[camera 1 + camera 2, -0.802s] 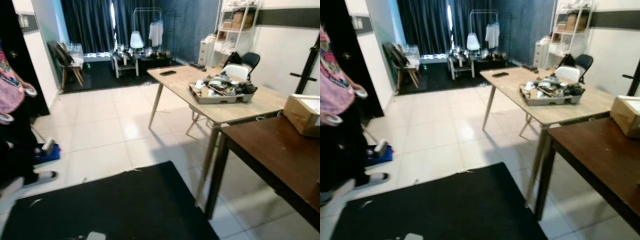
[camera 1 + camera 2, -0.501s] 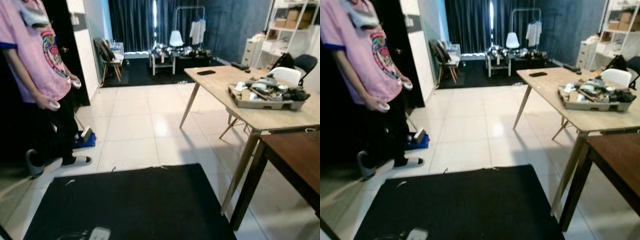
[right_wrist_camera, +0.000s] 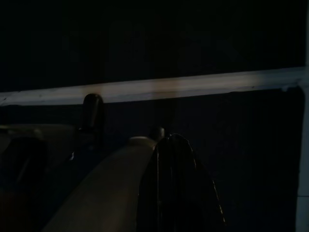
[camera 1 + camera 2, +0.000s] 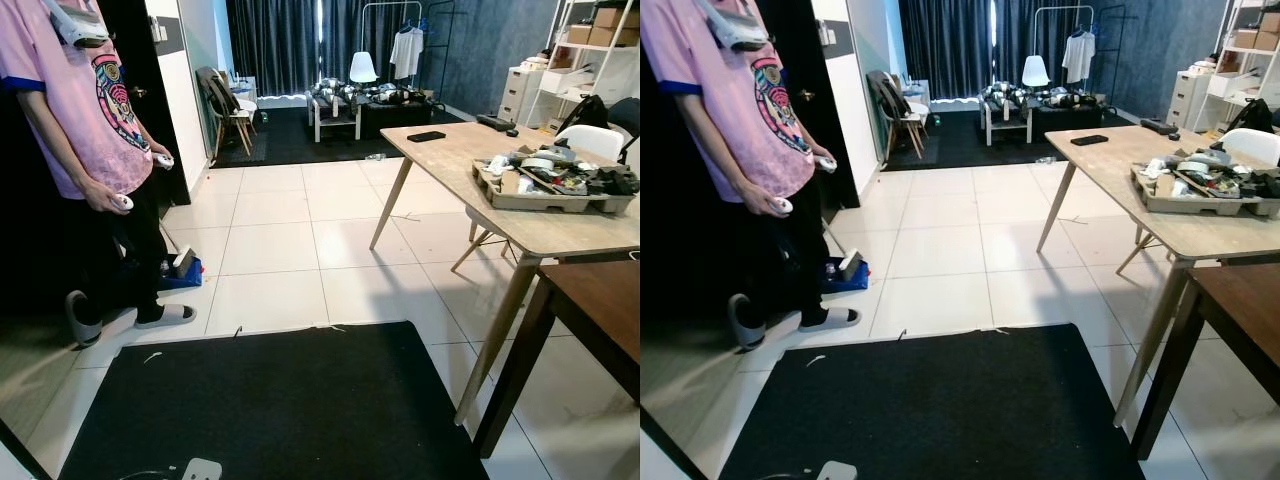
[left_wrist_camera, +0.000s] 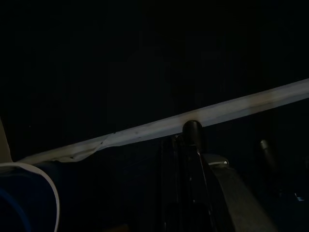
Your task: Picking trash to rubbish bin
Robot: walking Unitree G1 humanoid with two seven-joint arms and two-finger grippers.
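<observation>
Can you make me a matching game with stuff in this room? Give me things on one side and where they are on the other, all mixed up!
Things:
1. black phone
2. grey tray of clutter
3. black rug
4. white shirt

Places:
A. on the floor, nearest the robot
B. hanging on the clothes rack at the back
C. far end of the light wooden table
D. near end of the light wooden table

Pairs: 1-C, 2-D, 3-A, 4-B

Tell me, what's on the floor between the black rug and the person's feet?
Mostly bare white tile. One small white scrap lies by the black rug's edge, short of the person's feet, seen in both eye views.
</observation>
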